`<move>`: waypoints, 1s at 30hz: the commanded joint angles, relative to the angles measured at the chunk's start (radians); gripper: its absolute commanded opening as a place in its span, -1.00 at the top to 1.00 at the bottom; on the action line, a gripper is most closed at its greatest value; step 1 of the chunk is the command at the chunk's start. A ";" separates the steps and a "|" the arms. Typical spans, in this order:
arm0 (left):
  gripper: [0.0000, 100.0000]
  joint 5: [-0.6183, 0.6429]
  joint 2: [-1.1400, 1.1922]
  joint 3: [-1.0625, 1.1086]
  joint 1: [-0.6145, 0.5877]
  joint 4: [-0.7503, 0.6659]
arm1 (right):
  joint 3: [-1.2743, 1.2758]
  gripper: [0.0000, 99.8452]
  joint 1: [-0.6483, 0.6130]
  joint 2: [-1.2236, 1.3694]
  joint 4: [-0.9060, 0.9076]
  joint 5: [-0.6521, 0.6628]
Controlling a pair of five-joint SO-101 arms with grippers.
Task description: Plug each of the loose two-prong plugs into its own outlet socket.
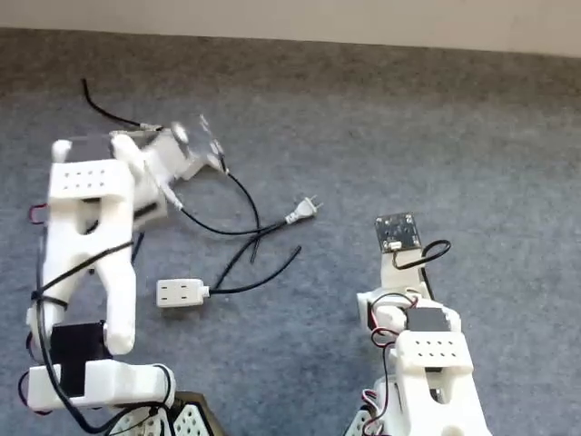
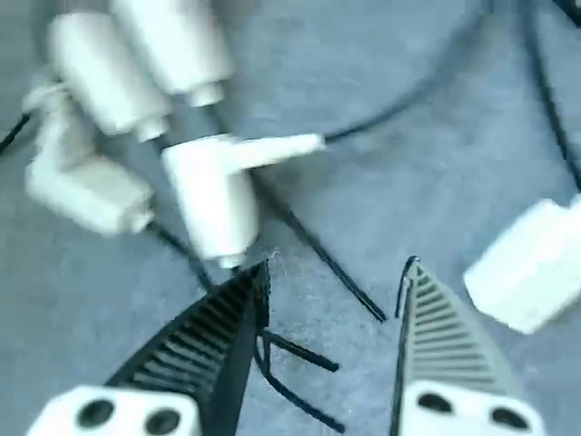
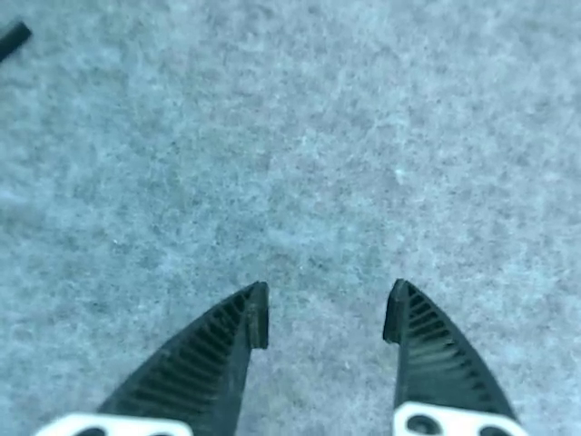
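My left gripper (image 2: 331,272) hangs open just above the grey carpet, nothing between its fingers. Just beyond its fingertips lies a cluster of white plugs: one plug (image 2: 213,195) with a black cable is closest, and others (image 2: 100,73) lie behind and beside it. A white block (image 2: 531,263) sits off to one side. In the high view the left arm (image 1: 91,218) stretches to the far left, where its gripper (image 1: 191,154) is blurred. A loose two-prong plug (image 1: 304,211) lies mid-table. The white outlet socket (image 1: 179,292) sits nearer the front. My right gripper (image 3: 324,313) is open over bare carpet.
Black cables (image 1: 241,232) loop between the plug cluster, the loose plug and the socket. The right arm (image 1: 427,354) sits at the front right. A cable end (image 3: 14,38) crosses the right wrist view's corner. Grey carpet (image 1: 472,136) covers the table.
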 commanded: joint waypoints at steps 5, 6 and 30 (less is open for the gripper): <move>0.53 0.898 0.160 -0.182 -0.156 -0.074 | -0.446 0.58 -0.054 0.213 0.163 -0.187; 0.53 0.962 0.189 -0.182 -0.156 -0.078 | -0.510 0.58 -0.082 0.277 0.163 -0.238; 0.53 1.235 0.338 -0.076 -0.173 -0.229 | -1.402 0.59 -0.433 1.297 0.156 -1.033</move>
